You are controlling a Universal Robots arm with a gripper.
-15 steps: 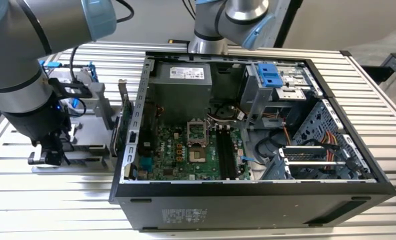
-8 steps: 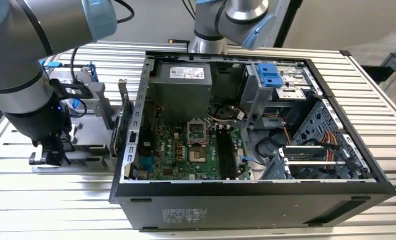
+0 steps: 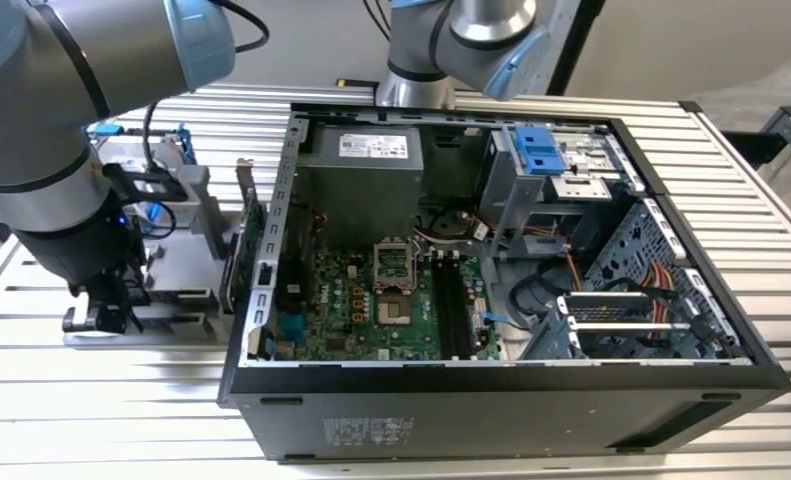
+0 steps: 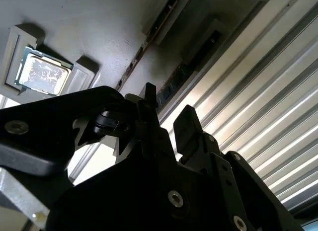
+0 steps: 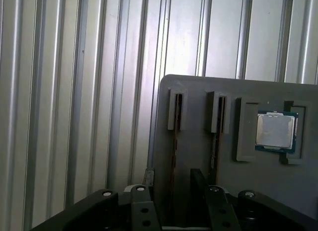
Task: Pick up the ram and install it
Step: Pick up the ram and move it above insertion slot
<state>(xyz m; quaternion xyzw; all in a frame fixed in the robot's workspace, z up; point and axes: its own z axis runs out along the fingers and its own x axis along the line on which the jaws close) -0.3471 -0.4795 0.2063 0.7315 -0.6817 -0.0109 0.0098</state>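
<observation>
This is the picking-up step. The black tool (image 5: 174,184) is open wide over the slim dark ram stick (image 5: 174,141), standing in a grey slotted holder (image 5: 195,89) at the exterior view's left of the black computer case (image 3: 502,410). Grabbing it calls for a straight, gentle squeeze.

In the exterior view the arm (image 3: 35,150) runs off the top edge at the exterior view's left and hides much of the grey holder (image 3: 182,270). In the first wrist view the ram (image 5: 174,151) shows edge-on only, one end hidden behind the gripper (image 5: 172,176).
</observation>
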